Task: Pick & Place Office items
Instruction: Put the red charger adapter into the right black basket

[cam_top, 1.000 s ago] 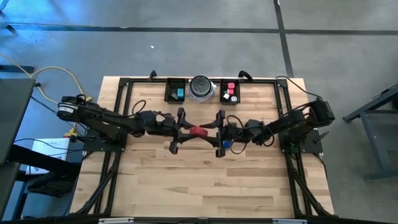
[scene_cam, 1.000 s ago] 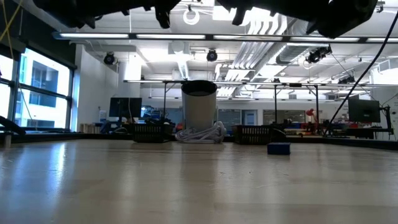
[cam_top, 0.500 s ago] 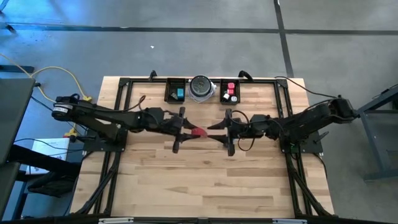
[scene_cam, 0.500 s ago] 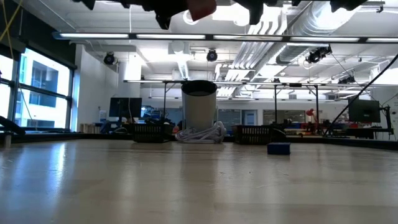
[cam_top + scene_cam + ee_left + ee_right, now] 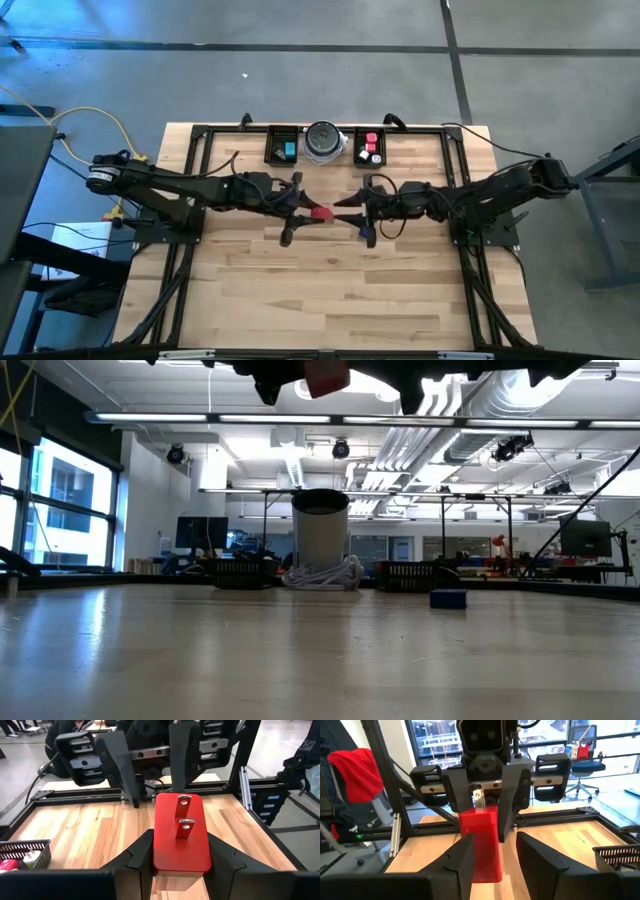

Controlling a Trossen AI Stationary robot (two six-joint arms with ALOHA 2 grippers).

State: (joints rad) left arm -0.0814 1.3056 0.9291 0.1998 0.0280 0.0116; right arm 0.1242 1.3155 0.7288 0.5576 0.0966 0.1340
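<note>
— Where are your arms?

— Both stretch toward the middle, raised off the surface [image 5: 330, 290]. My left pincer [image 5: 297, 208] pinches the red block [image 5: 320, 213], flat between its fingers [image 5: 137, 857]. My right pincer [image 5: 360, 212] faces it, just beside the block's far end, its fingers [image 5: 465, 855] a little apart with nothing between them.

— And the containers?

— At the back edge, the left tray [image 5: 281, 147] has a teal piece [image 5: 290, 150]; the dish [image 5: 323, 141] sits in the middle; the right tray [image 5: 369, 146] holds red and white pieces [image 5: 372, 145].

— Any change?

— A second ago both pincers met around the block; since then the right one has backed off. A blue block [image 5: 447, 598] lies on the surface.
</note>
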